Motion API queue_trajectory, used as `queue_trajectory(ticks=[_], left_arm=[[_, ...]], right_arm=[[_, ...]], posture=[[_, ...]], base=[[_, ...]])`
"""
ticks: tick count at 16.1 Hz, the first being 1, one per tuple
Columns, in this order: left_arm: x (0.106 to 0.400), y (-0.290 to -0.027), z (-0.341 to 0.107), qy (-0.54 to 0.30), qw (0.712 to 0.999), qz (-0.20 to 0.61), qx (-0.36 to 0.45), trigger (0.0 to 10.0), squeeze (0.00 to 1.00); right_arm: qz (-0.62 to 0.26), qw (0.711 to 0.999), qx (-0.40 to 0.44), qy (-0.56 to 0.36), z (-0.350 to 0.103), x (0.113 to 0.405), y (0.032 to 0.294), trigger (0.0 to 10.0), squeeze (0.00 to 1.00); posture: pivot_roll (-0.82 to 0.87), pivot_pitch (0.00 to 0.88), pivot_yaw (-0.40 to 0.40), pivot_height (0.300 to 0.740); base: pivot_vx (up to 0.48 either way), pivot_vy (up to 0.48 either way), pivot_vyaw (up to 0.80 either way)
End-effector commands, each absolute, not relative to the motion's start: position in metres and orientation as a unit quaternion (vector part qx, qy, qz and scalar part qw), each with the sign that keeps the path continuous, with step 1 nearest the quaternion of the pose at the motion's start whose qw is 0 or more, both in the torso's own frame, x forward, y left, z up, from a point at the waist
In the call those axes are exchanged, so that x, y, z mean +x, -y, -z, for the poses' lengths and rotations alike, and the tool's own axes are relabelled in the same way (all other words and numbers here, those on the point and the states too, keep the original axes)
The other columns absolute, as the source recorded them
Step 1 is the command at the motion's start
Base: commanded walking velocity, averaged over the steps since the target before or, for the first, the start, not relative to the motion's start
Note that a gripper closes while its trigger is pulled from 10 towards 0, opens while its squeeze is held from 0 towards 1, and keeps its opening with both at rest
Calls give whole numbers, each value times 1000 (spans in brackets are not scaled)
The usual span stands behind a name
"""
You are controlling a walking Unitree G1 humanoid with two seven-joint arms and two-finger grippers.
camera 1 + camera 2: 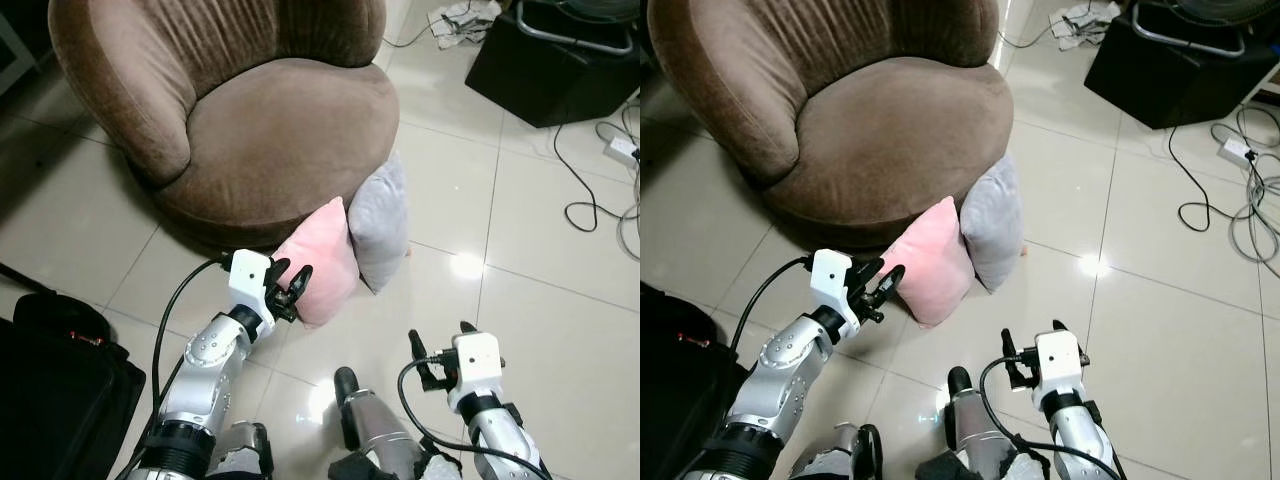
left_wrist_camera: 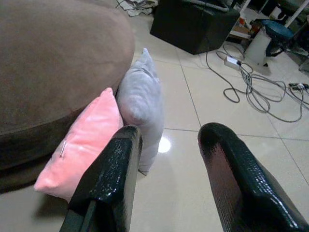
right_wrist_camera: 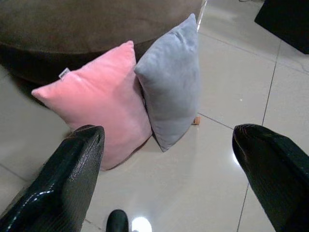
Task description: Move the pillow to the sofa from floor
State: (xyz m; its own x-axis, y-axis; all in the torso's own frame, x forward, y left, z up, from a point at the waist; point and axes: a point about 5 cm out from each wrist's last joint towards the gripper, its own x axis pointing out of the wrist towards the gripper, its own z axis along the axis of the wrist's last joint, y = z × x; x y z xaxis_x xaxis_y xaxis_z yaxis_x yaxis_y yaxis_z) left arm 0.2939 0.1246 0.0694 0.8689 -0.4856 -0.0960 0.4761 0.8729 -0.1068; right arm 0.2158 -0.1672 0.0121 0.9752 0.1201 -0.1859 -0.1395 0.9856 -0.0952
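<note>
Left gripper (image 1: 288, 287), fingers spread apart and holding nothing, sits just beside the pink pillow (image 1: 318, 262). The pillow stands on the floor (image 1: 520, 300) ahead of it, leaning against the brown sofa (image 1: 270, 130) and touching a grey pillow (image 1: 380, 225). Right gripper (image 1: 440, 350), fingers wide apart, hovers nearer the robot.

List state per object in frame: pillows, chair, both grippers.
Pink velvet pillow: upright on floor, leaning against the chair base, not gripped.
Grey velvet pillow: upright on floor, beside the pink one, touching it.
Brown round fabric sofa chair: seat bare.
Left gripper: open, close to the pink pillow's side.
Right gripper: open, above the tiled floor, apart from both pillows.
</note>
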Motion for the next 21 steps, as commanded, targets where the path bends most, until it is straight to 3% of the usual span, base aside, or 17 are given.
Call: queue_trajectory(ticks=[1,10,11,12,21], left_arm=[[293,-126,-65,-74,965,250,-26,10000,0],[293,-126,-63,-78,961,264,-8,10000,0],[294,-127,-64,-72,964,257,-8,10000,576],[294,-127,-65,-67,965,253,-2,10000,1000],[297,-131,-64,-65,965,253,12,10000,1000]], right_arm=[[-58,991,-47,-109,-5,210,169,10000,0],[-55,989,-71,-114,-4,211,167,10000,0],[-53,989,-74,-113,-5,212,167,10000,0],[-51,990,-75,-112,-7,213,167,10000,0],[-53,990,-79,-104,-17,218,159,10000,0]], posture=[[-6,296,-13,736],[-5,269,-9,736],[-4,267,-9,736],[-4,262,-9,736],[3,254,3,736]], base=[[0,0,-519],[332,119,-464],[0,0,0],[0,0,0],[0,0,0]])
